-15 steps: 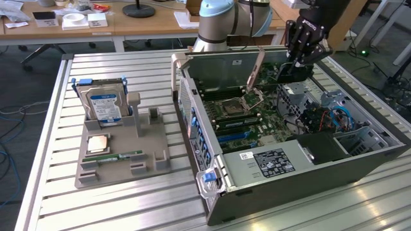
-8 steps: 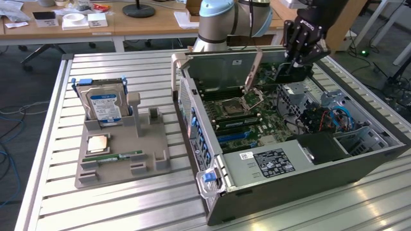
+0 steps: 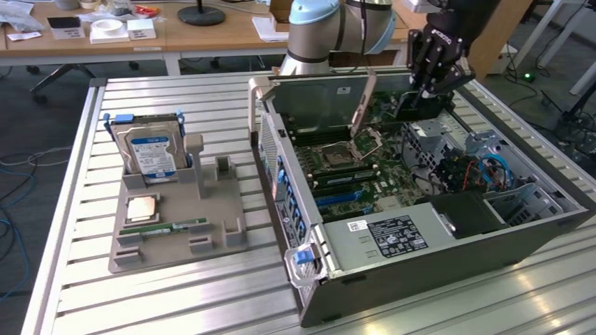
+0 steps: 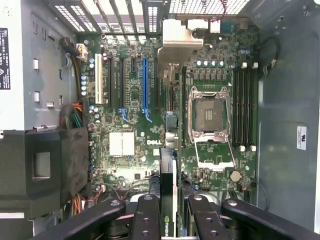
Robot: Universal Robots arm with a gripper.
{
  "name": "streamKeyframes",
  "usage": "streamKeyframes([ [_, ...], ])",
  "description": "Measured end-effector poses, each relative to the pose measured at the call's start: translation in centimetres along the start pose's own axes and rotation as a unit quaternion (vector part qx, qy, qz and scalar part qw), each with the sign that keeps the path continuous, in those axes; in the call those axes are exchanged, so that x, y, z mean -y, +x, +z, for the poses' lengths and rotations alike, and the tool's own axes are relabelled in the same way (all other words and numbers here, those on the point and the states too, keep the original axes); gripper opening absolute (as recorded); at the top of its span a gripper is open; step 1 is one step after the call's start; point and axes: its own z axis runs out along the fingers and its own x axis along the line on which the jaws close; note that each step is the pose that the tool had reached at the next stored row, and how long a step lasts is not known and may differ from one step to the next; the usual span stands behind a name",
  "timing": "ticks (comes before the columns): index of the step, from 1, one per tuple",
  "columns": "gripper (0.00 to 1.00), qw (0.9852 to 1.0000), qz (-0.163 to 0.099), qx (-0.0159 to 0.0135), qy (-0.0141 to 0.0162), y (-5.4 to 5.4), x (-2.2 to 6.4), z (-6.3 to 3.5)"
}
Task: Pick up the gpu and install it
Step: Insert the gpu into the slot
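My gripper (image 3: 430, 87) hangs over the far end of the open computer case (image 3: 521, 244), shut on the gpu (image 3: 415, 106), a thin dark card held on edge above the motherboard (image 3: 359, 174). In the wrist view the gpu (image 4: 168, 190) runs away from between the black fingers (image 4: 147, 215), and its silvery bracket (image 4: 180, 37) sits at the far end near the case's slotted wall. The card hovers between the blue expansion slot (image 4: 145, 82) and the CPU socket (image 4: 207, 112). I cannot tell whether it touches the board.
A grey parts holder (image 3: 177, 230) on the slatted table at the exterior view's left carries a hard drive (image 3: 153, 153), a CPU (image 3: 142, 207) and a green memory stick (image 3: 172, 227). Inside the case are a power supply (image 3: 391, 234), cables (image 3: 479, 171) and memory slots (image 4: 242, 107).
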Motion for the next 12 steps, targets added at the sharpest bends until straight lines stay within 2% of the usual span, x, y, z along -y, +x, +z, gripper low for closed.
streamKeyframes([
  [2, 0.26, 1.0000, 0.000, 0.0001, 0.0033, 0.0, -0.28, 0.09],
  [7, 0.26, 0.9999, 0.000, 0.0001, 0.0156, 0.0, -0.95, 0.34],
  [10, 0.26, 0.9998, 0.000, 0.0002, 0.0199, 0.0, -1.17, 0.46],
  [12, 0.26, 0.9998, -0.001, 0.0002, 0.0217, 0.0, -1.29, 0.61],
])
